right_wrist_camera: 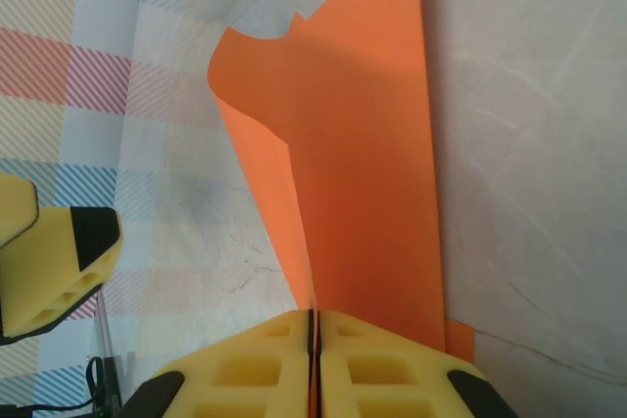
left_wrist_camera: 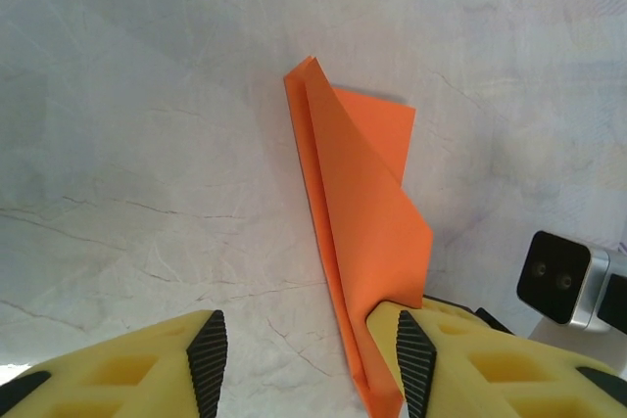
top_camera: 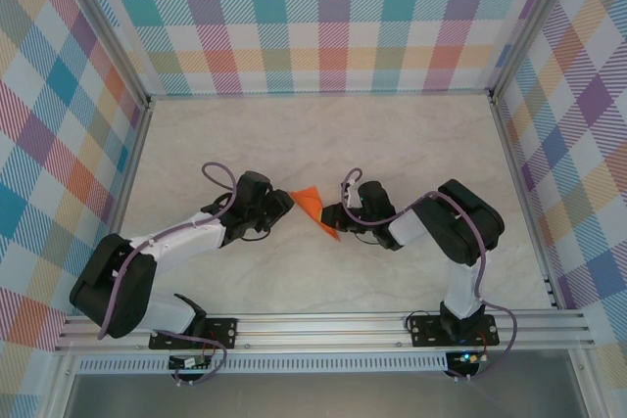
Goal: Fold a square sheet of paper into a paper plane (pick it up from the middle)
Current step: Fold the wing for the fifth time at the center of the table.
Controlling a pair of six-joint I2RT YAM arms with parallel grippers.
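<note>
**Orange sheet pinched on one side, loose on the other**

From the top camera, the folded orange sheet of paper (top_camera: 310,203) sits at the middle of the pale marbled worktop (top_camera: 392,144), between the two arms. The left pincer (top_camera: 284,205) meets its left side and the right pincer (top_camera: 328,214) its right. Checked walls (top_camera: 333,17) in pastel stripes close the worktop on three sides, and a ribbed metal rail (top_camera: 323,325) carries both bases along the near edge. No lettering is legible at this size.

In the left wrist view, the left pincer (left_wrist_camera: 312,354) stands with its yellow jaws spread wide. The sheet of paper (left_wrist_camera: 367,203) rises as a narrow pointed fold with a looser flap on its right. Its lower end runs down just beside the black pad (left_wrist_camera: 415,359) of the right-hand finger, and whether it touches cannot be told. The worktop (left_wrist_camera: 147,144) lies bare behind it. A small black and silver camera module (left_wrist_camera: 560,279) shows at the right edge, its faces plain.

In the right wrist view, the right pincer (right_wrist_camera: 313,340) has its jaws pressed together on the lower edge of the sheet of paper (right_wrist_camera: 353,173), which stands up from the clamp with a curled top corner. One yellow finger (right_wrist_camera: 59,261) of the left pincer shows at the left, apart from the paper.
</note>
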